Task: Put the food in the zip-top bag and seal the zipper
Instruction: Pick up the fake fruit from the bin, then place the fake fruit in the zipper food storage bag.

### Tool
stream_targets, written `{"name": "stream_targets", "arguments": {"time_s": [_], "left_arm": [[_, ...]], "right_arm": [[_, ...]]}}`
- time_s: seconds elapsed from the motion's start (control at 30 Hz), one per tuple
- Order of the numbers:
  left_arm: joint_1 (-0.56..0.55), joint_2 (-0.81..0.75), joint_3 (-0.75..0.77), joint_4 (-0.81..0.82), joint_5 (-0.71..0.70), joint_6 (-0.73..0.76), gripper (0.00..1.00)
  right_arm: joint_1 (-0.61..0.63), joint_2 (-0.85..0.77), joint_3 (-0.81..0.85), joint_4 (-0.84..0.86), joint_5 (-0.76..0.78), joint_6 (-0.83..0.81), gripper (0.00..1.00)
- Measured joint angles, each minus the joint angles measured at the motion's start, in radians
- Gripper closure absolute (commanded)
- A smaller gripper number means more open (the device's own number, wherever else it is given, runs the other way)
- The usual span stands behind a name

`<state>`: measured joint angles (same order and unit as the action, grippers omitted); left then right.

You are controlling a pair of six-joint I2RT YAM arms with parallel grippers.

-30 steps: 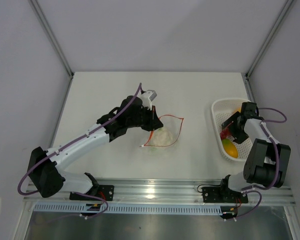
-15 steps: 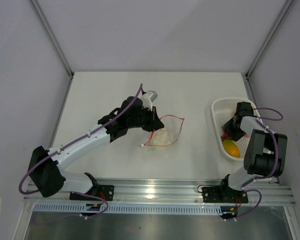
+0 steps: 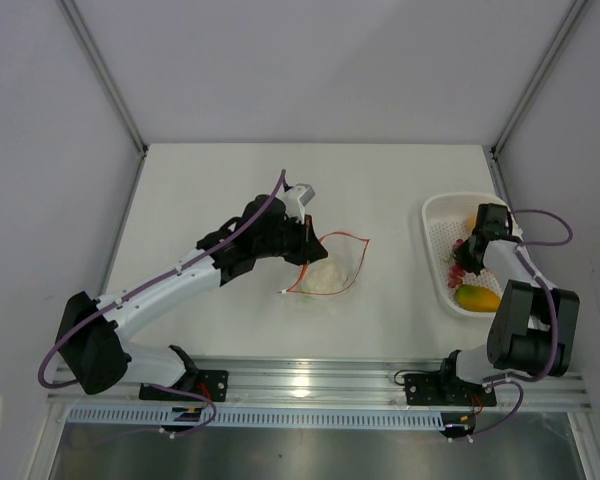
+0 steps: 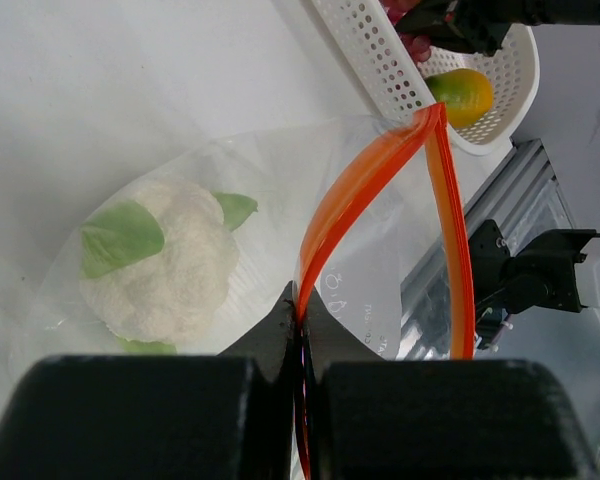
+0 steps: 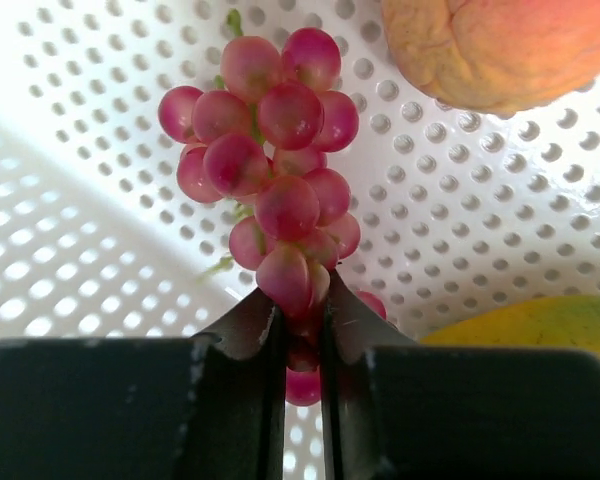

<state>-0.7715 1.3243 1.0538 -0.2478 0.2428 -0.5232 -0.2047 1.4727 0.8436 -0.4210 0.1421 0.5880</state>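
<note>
On the table (image 3: 210,190), seen from above, the clear bag (image 3: 332,268) lies in the middle, and a white cauliflower (image 4: 165,265) is already inside it. The left claw (image 4: 302,310) is closed narrow on one lip of the orange zipper (image 4: 365,185) and holds the mouth apart. The open mouth seems to run from about 7 o'clock to 2 o'clock, and its far corner points toward the basket (image 3: 435,215).

The right claw (image 5: 300,320) is down in that basket at the 3 o'clock side, pinched on the near end of the grapes (image 5: 280,190). In its own camera the bunch stretches away toward 12 o'clock, with the green stem at the far end. A yellow fruit (image 3: 477,297) lies just beside it.

From the right claw the bag is at 9 o'clock and well apart. I think the grapes must travel that way and come down between the two orange lips.
</note>
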Motion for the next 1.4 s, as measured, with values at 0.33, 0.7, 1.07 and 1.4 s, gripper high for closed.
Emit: {"name": "stream_targets", "arguments": {"time_s": [0.33,0.7,1.07,1.4], "left_arm": [[0.0,0.0,-0.013,0.0,-0.001,0.0,1.0],[0.0,0.011,-0.018,-0.001,-0.003,-0.002,0.99],[0.001,0.013,-0.019,-0.003,-0.003,-0.013,0.99],[0.001,0.013,-0.025,-0.007,-0.003,-0.029,0.99]], "right_arm": [[0.014,-0.24,0.067,-0.106,-0.031,-0.032,0.99],[0.242,-0.499,0.154,-0.227,-0.181,-0.028,1.0],[0.624,-0.565,0.227,-0.219,-0.291,0.06,1.0],[0.895,-0.536,0.193,-0.025,-0.242,0.121,1.0]]}}
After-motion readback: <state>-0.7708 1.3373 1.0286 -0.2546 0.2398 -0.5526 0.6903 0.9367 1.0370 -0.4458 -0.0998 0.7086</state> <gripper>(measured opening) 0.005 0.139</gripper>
